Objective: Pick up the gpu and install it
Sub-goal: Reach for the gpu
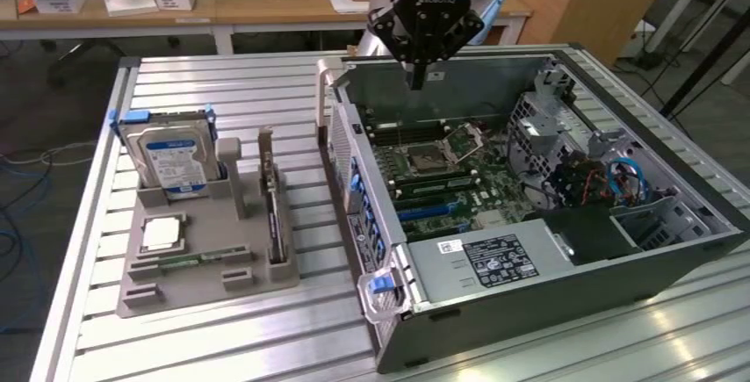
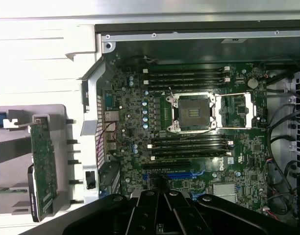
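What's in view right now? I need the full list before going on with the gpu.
gpu: one, black, standing edge-on in the holder, on its side nearest the case
hard drive: one, silver with a blue-white label, upright at the holder's far end
square chip: one, silver, flat on the holder
memory stick: one, green, on its long edge beside the chip
holder: one, gray, exterior view's left
computer case: one, dark gray, open, exterior view's right
motherboard: one, green, inside the case
table: one, silver, slatted, under everything
desk: one, wooden, behind
gripper: one, black, shut, empty, above the motherboard
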`<control>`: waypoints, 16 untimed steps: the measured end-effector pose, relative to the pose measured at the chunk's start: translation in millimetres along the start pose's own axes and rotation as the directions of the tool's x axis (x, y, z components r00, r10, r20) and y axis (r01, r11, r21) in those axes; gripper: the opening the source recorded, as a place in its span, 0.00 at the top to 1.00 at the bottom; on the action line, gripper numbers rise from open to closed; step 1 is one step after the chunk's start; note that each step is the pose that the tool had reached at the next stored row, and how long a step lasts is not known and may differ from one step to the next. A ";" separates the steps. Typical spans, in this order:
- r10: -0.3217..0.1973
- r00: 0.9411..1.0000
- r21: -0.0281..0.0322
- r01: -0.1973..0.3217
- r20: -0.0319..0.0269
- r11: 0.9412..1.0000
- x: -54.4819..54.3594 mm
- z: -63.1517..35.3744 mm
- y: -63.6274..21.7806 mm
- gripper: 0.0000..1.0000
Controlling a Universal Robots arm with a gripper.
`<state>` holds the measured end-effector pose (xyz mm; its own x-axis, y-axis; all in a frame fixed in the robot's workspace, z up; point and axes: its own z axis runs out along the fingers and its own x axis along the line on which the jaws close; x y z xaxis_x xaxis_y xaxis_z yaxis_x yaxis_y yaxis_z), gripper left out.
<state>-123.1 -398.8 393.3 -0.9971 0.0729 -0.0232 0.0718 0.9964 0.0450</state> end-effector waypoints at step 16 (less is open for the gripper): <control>-0.003 1.000 0.000 0.003 0.000 1.000 11.3 0.0 -0.8 0.89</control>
<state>-134.4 -398.8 393.0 -0.9973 0.0699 -0.0233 0.0688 0.9966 0.0451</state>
